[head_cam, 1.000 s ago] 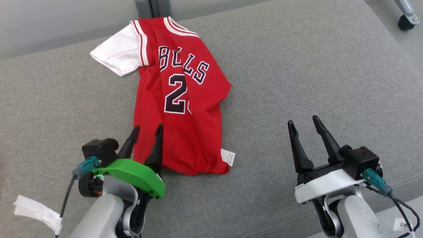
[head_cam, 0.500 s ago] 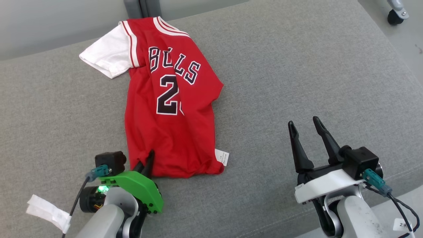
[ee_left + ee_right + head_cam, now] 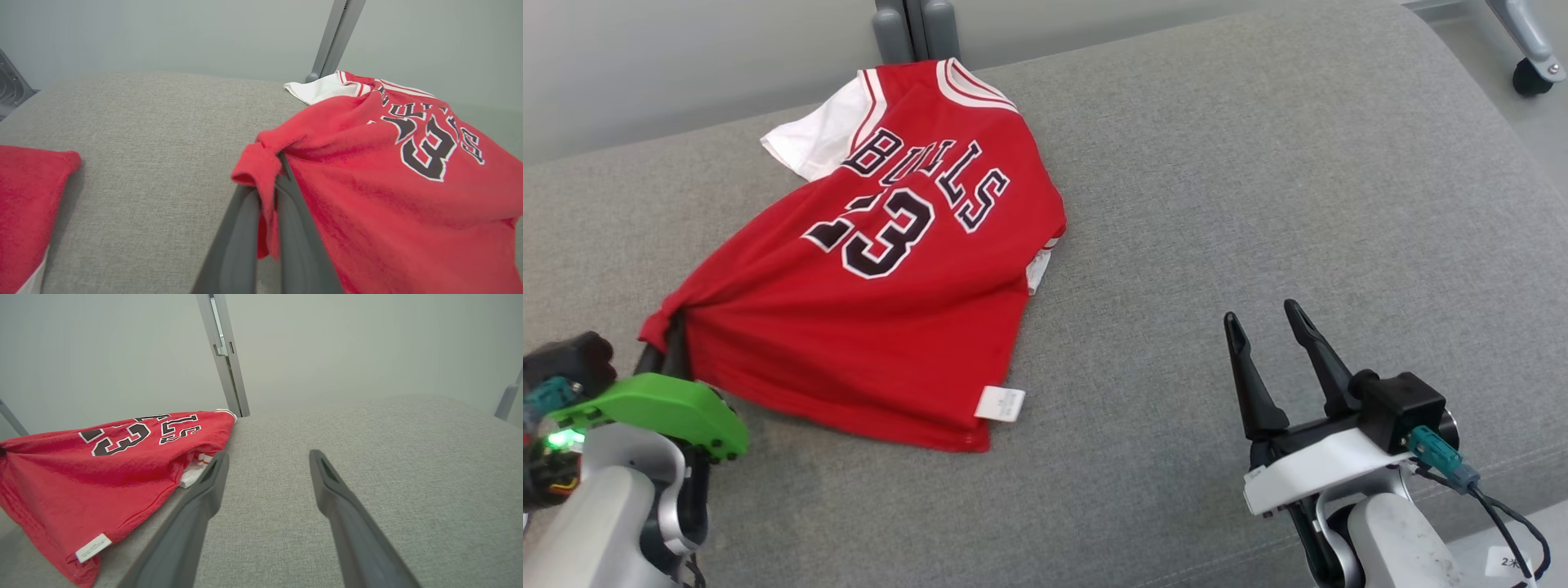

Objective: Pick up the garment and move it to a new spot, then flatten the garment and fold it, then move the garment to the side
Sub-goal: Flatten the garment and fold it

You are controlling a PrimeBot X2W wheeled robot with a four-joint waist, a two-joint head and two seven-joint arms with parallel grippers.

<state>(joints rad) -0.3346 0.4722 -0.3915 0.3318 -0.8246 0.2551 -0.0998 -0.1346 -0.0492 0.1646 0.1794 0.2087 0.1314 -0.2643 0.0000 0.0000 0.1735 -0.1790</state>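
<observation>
The left gripper point(image 3: 663, 347) is clamped shut on a bunched hem corner of the garment point(image 3: 874, 327). The rest of the garment trails ahead and to that gripper's right, lying directly on the grey padded surface point(image 3: 1258, 163), in no container. The right gripper point(image 3: 1260, 314) is open and empty, with the garment to its left. Risk: the pinch holds little cloth, so a fast pull could slip it free.

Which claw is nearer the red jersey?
Left. The left claw is clamped on a hem corner of the red jersey; the right claw stands open to its right, not touching.
</observation>
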